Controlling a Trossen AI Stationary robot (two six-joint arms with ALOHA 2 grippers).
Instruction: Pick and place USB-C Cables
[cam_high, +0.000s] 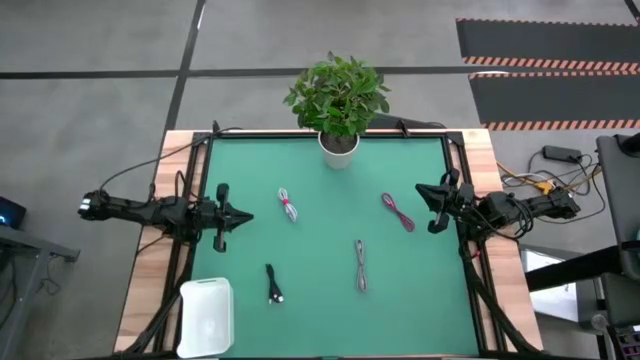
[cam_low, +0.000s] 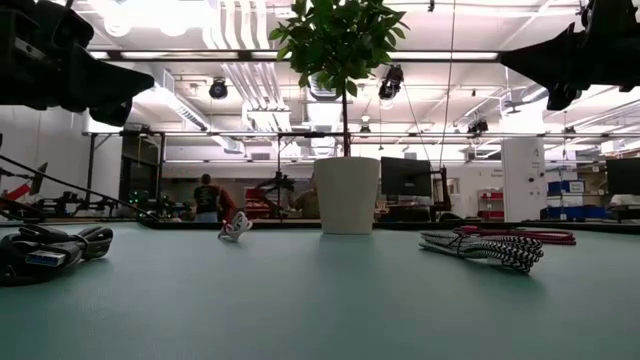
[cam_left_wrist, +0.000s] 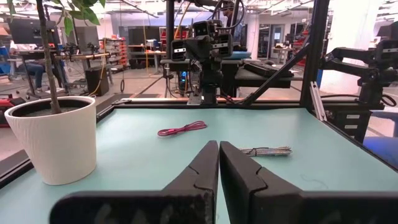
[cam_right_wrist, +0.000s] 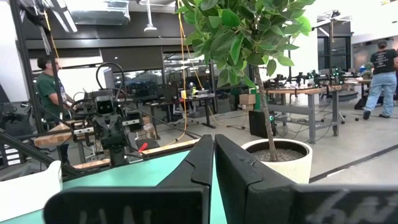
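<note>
Four USB-C cables lie apart on the green mat (cam_high: 330, 300): a white-and-red one (cam_high: 288, 206), a magenta one (cam_high: 397, 211), a grey one (cam_high: 360, 265) and a black one (cam_high: 274, 284). My left gripper (cam_high: 247, 216) hovers shut at the mat's left edge, pointing level toward the right, with the magenta cable (cam_left_wrist: 181, 129) and the grey cable (cam_left_wrist: 266, 150) ahead of it. My right gripper (cam_high: 421, 190) hovers shut at the right edge, pointing left, a little beyond the magenta cable. Neither gripper holds anything.
A potted plant in a white pot (cam_high: 339, 148) stands at the middle of the mat's far edge. A white open tray (cam_high: 206, 315) sits at the near left corner. A dark frame (cam_high: 452, 150) borders the mat. People are in the room behind (cam_right_wrist: 380, 74).
</note>
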